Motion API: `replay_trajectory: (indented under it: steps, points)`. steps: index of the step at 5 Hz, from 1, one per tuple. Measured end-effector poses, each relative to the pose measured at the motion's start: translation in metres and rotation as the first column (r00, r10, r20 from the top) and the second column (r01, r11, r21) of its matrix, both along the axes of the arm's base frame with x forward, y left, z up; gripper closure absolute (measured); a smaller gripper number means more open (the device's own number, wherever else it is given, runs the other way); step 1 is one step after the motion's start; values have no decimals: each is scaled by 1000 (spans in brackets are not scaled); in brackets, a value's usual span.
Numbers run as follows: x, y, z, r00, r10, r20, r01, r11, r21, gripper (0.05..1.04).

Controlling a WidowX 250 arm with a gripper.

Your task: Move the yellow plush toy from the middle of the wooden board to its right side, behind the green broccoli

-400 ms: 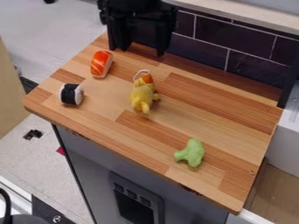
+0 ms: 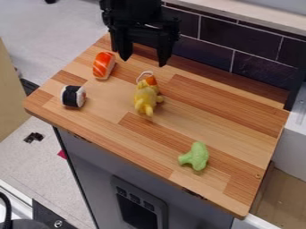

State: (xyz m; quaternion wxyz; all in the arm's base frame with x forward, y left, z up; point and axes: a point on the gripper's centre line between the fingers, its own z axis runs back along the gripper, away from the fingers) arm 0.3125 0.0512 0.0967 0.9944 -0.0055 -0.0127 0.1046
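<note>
Black gripper (image 2: 144, 62) dips closer to the toys

We see its two finger tips a bit lower in our view than just before; they are wide apart, with nothing held between them; so now they are nearer the yellow toy (image 2: 146, 97), but do not touch it. We find that toy near the middle of the wooden top (image 2: 209, 118), lying below the tips in our view; the orange toy sushi (image 2: 103, 65) is close by, up and to the left; the black-and-white roll (image 2: 73, 96) and green broccoli (image 2: 195, 156) have not moved.
</note>
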Motion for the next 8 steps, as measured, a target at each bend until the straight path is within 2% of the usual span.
replay_trajectory:
  steps: [2, 3, 5, 6, 7, 8]
  points:
    - [4, 10, -31, 999, 38, 9, -39, 996, 82, 85]
    - [6, 15, -54, 998, 57, 11, -58, 990, 132, 85]
    - [5, 20, -82, 997, 78, 22, -80, 986, 143, 85]
    - [5, 25, -92, 995, 104, 14, -105, 988, 115, 113]
    - [5, 28, -95, 996, 84, 16, -85, 994, 74, 374]
    - [5, 30, -94, 996, 91, -3, -91, 994, 56, 575]
